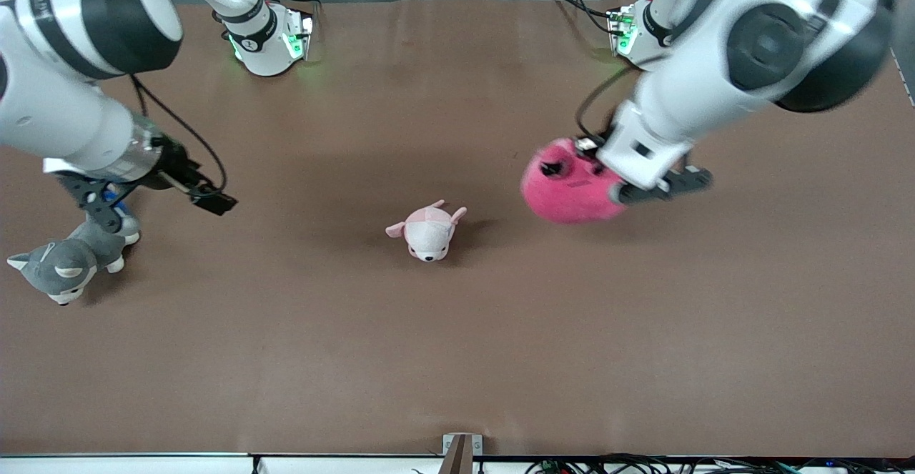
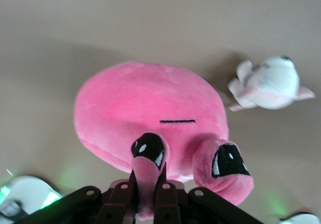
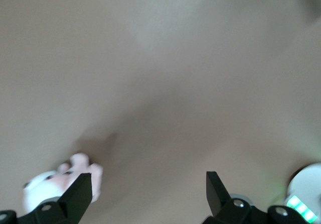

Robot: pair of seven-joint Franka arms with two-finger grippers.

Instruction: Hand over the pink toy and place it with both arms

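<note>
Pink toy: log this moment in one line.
pink toy: lifted | left end effector: shut on its ear | right end effector: open, waiting above table

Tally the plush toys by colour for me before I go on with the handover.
Hot pink: 1, the pink toy, held in the left claw
Pale pink and white: 1, the puppy
Grey and white: 1, the husky, off to the side of the open right claw
Total: 3

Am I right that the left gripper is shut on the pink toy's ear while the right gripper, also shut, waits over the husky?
Not quite: the right gripper is open, its fingers spread wide in the right wrist view. The left gripper is shut on the pink toy by its ear, but the right waits over bare table, not over the husky.
</note>
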